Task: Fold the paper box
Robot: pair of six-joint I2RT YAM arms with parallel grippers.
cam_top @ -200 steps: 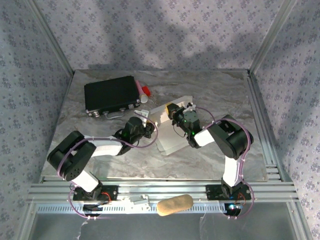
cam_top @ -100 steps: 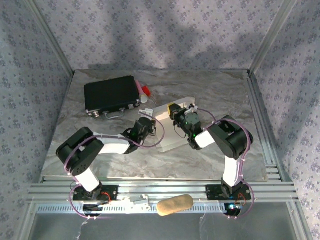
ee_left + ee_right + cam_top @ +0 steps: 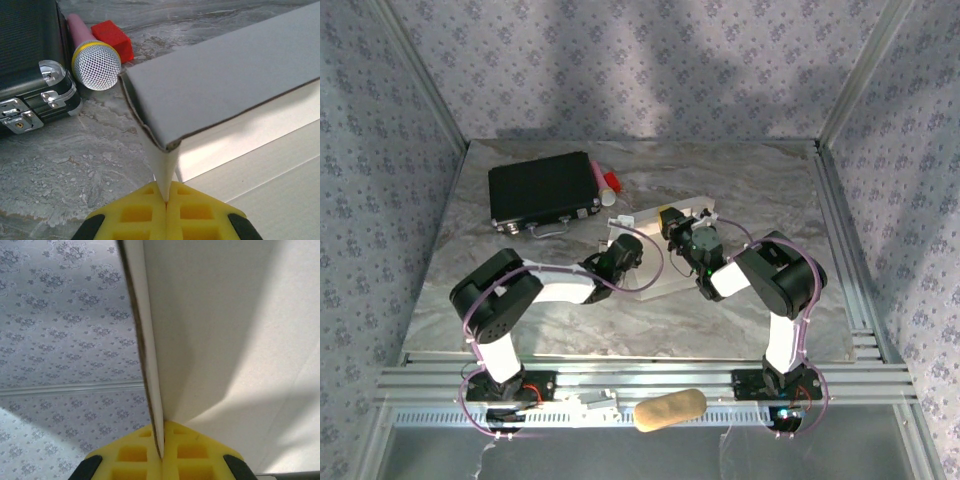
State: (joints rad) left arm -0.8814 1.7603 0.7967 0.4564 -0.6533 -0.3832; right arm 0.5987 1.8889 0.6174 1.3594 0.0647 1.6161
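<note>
The plain white thin cardboard paper box (image 3: pixel 225 75) is sitting mid-frame in the top view, on the grey marbled table (image 3: pixel 75 150). The left gripper (image 3: pixel 166 202) is pinching its corner flap, and the right gripper (image 3: pixel 161 452) is clamping a raised panel's edge.

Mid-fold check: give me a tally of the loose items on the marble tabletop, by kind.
paper box: 1
black case: 1
microphone: 1
red block: 1
Total: 4
</note>
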